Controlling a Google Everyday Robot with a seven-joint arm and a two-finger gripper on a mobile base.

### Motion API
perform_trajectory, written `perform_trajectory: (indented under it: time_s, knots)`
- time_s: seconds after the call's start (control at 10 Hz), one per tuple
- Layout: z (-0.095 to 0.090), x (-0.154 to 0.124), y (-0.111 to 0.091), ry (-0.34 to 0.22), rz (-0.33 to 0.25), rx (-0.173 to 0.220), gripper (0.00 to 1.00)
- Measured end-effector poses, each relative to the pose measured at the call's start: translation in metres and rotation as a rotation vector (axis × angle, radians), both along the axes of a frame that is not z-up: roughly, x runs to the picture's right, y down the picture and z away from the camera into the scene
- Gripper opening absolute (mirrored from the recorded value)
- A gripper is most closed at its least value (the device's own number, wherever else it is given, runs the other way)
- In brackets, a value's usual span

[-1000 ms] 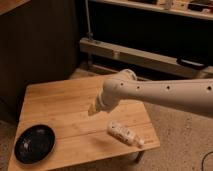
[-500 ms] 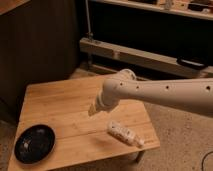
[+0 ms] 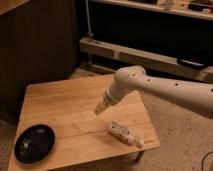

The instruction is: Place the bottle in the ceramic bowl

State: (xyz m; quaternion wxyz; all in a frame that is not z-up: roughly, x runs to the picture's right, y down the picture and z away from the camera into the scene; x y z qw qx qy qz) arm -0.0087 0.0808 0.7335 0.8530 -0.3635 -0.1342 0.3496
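The bottle [image 3: 124, 133] is pale with a patterned label and lies on its side near the front right of the wooden table [image 3: 65, 105]. Its cap end points towards the table's right corner. The black ceramic bowl [image 3: 34, 143] sits at the front left corner with nothing in it. My gripper [image 3: 101, 106] hangs over the middle of the table on the white arm [image 3: 165, 90], which comes in from the right. It is a little above and to the left of the bottle, apart from it. The gripper is open and holds nothing.
The low table stands on a speckled floor [image 3: 175, 130], with its right edge close to the bottle. Dark cabinet fronts rise behind the table at the left. A low shelf ledge [image 3: 150, 57] and a metal post [image 3: 89, 30] stand behind it.
The gripper has drifted slightly to the right over the table. The bottle and bowl have not moved.
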Motion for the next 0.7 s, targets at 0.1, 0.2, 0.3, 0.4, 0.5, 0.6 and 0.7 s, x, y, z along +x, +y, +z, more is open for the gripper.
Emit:
perform_trajectory:
  time_s: [0.1, 0.2, 0.3, 0.4, 0.5, 0.6, 0.7]
  knots:
    - [0.003, 0.007, -0.004, -0.085, -0.049, 0.024, 0.65]
    - [0.005, 0.012, -0.006, -0.15, -0.081, 0.045, 0.65]
    - [0.007, 0.019, -0.009, -0.224, -0.115, 0.074, 0.65]
    - [0.008, 0.024, -0.011, -0.271, -0.137, 0.097, 0.65]
    - [0.008, 0.026, -0.011, -0.277, -0.163, 0.108, 0.65]
    - [0.005, 0.019, -0.009, -0.242, -0.183, 0.084, 0.65]
    - [0.0, 0.01, -0.001, -0.205, -0.203, 0.042, 0.65]
